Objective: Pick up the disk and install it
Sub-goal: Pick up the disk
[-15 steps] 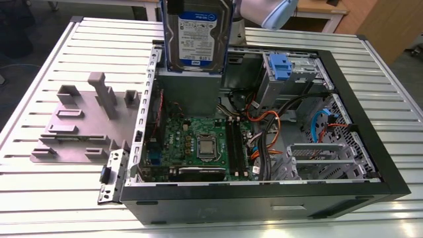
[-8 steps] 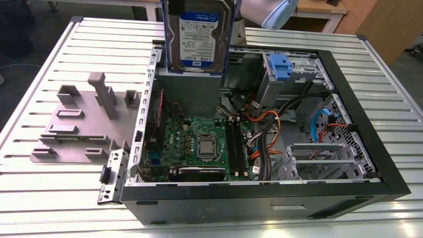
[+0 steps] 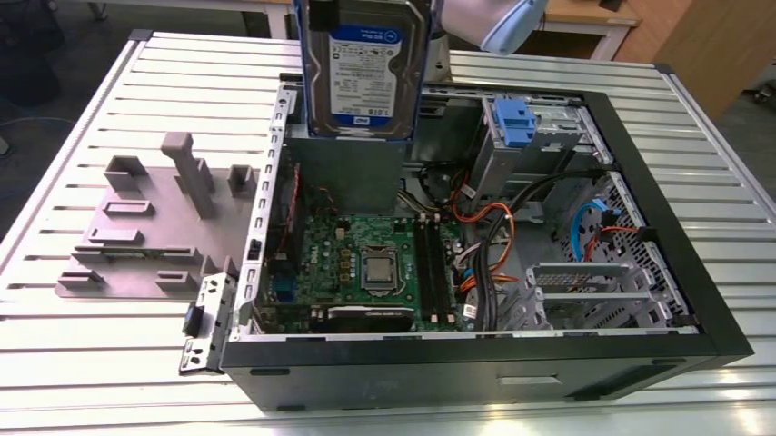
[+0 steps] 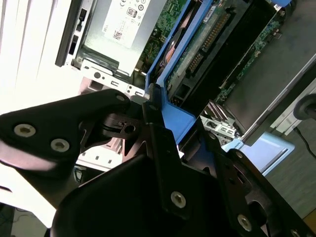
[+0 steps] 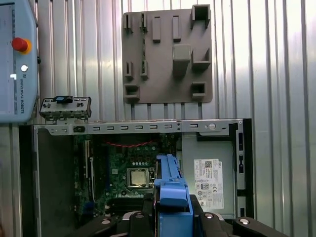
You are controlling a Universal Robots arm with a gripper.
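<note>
The disk [image 3: 363,68] was cut off at its upper edge by the top of the exterior view, and a pale piece of the arm [image 3: 510,23] ran out of frame beside it. In the second wrist view the black links of the pincer [image 4: 165,121] hid much of the disk's near end, leaving its blue rail and a strip of green circuit board on its underside. How far the far side of the rail sat in the grip could not be made out.

The pincer was clamped on the disk's blue carrier rail, with its fingers [image 5: 205,218] on either side of the rail's edge in the first wrist view. The disk stood upright, label facing the exterior camera, raised above the open computer case [image 3: 637,236] at the case's far side, over the motherboard [image 3: 363,259]. It touched nothing in the case.

A blue latch [image 3: 514,123] sat on the drive bay towards the exterior view's right of the disk. The grey holder block [image 3: 140,232] lay on the slatted table [image 3: 109,363], beside the case on the exterior view's left, well apart from the disk.
</note>
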